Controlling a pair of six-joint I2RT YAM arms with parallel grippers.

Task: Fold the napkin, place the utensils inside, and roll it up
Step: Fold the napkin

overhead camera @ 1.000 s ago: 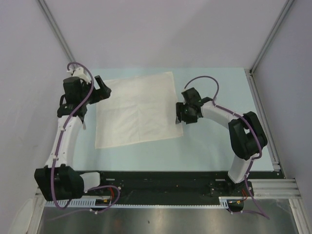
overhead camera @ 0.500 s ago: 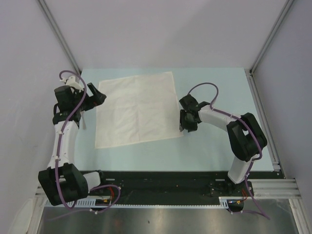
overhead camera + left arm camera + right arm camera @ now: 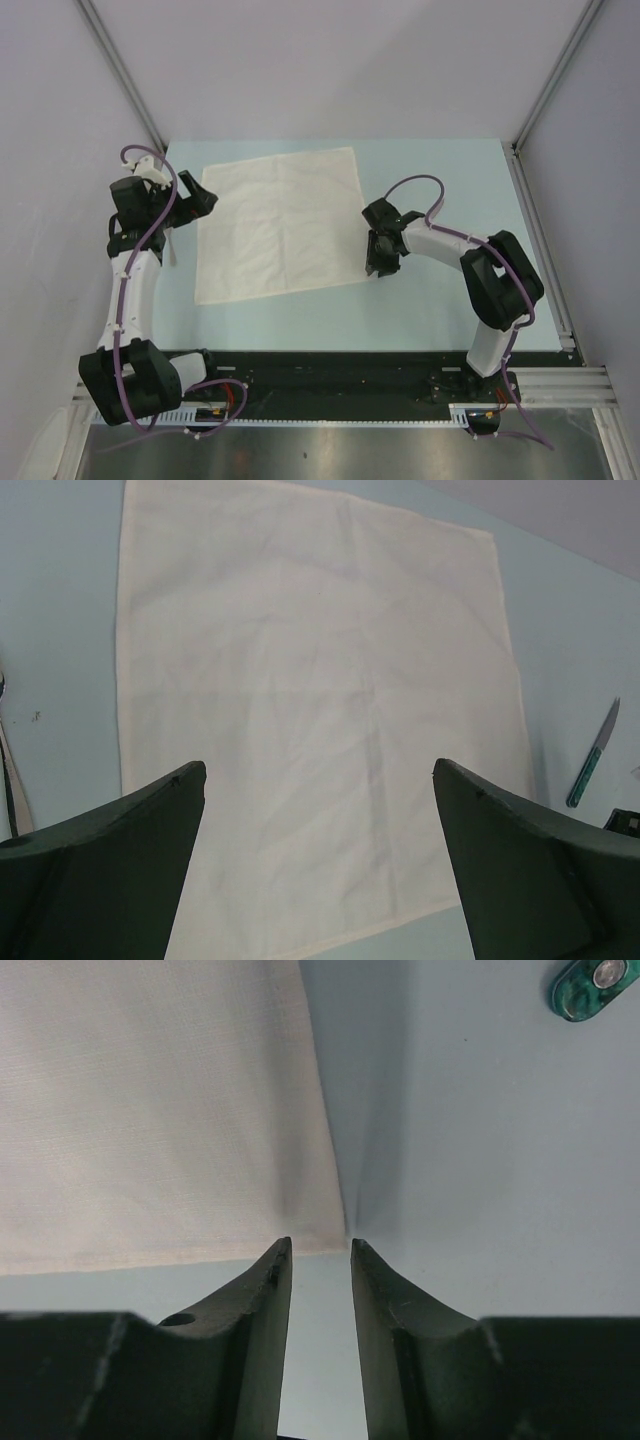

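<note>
The white napkin (image 3: 280,225) lies spread flat on the pale blue table (image 3: 450,180). It also fills the left wrist view (image 3: 310,700). My left gripper (image 3: 203,194) is wide open and empty at the napkin's far left corner (image 3: 318,767). My right gripper (image 3: 378,264) is low at the napkin's near right corner (image 3: 335,1228), its jaws a narrow gap apart with nothing between them (image 3: 320,1243). The teal-handled knife (image 3: 595,755) lies on the table just right of the napkin. Only its handle end (image 3: 590,985) shows in the right wrist view. In the top view my right arm hides it.
A thin pale object (image 3: 169,250) lies on the table left of the napkin, beside my left arm. Grey walls close in the back and both sides. A metal rail (image 3: 545,250) runs along the table's right edge.
My left gripper stayed at the napkin's far left corner. My right gripper moved nearer along the napkin's right edge to its near right corner.
</note>
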